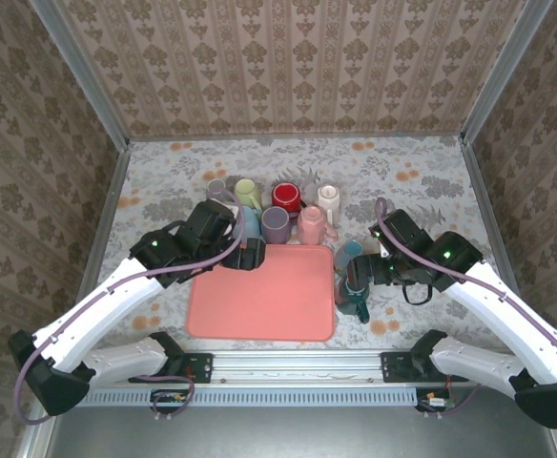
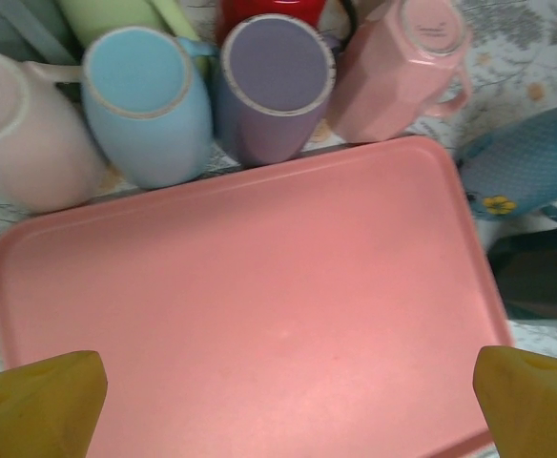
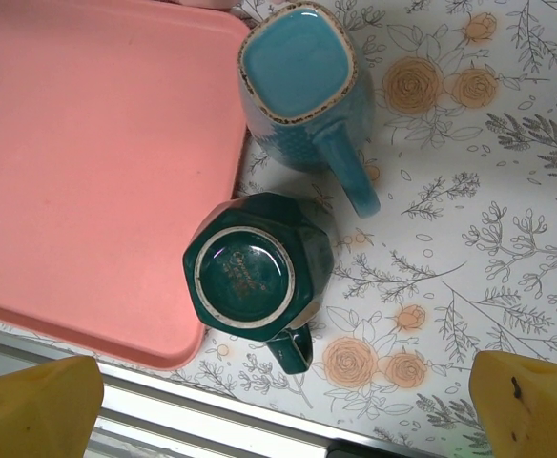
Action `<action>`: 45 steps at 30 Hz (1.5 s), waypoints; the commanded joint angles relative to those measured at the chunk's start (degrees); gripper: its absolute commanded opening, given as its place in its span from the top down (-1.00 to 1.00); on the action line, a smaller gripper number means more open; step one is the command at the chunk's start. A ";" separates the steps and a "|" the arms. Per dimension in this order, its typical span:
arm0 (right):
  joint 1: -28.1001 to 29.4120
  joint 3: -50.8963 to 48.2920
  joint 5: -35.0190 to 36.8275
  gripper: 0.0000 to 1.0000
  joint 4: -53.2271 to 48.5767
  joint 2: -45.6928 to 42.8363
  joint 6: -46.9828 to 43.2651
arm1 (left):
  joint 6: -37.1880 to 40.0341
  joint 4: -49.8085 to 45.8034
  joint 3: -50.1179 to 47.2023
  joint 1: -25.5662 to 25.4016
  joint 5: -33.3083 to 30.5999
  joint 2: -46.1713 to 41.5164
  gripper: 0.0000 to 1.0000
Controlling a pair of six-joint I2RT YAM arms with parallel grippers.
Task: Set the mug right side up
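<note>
Seen from the right wrist, a dark green mug stands upside down on the flowered table. Its round, pale-ringed base faces up. Its sides are glossy and faceted, and its handle points toward five o'clock. It sits just beside the pink tray, which lies at its nine o'clock. Close by at its twelve o'clock is an upside-down teal mug with a squarish base. The right gripper hangs at six o'clock, its yellow fingers spread wide and gripping nothing. Seen from the left wrist, the left gripper hovers over the tray, its jaws also wide apart and empty. A row of other mugs stands at twelve o'clock.
</note>
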 commanded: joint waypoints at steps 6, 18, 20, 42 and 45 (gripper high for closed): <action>0.29 -1.17 -0.18 -1.00 -0.42 1.51 3.20 | -10.27 -3.29 7.47 -1.06 0.07 2.63 -1.00; 0.47 -0.91 -0.28 -1.00 -2.80 7.64 1.50 | -23.63 -9.57 16.12 -1.07 7.27 3.40 -1.00; 0.47 -2.28 -0.81 -1.00 -1.63 8.45 2.68 | -27.10 -13.47 21.79 -1.99 7.39 4.68 -1.00; -0.19 -0.41 0.37 -1.00 -0.99 15.71 8.24 | -29.70 3.02 32.40 -5.39 3.00 -3.60 -1.00; -0.67 -0.31 0.21 -1.00 -0.66 16.94 7.57 | -28.09 2.40 32.75 -5.40 0.90 -4.62 -1.00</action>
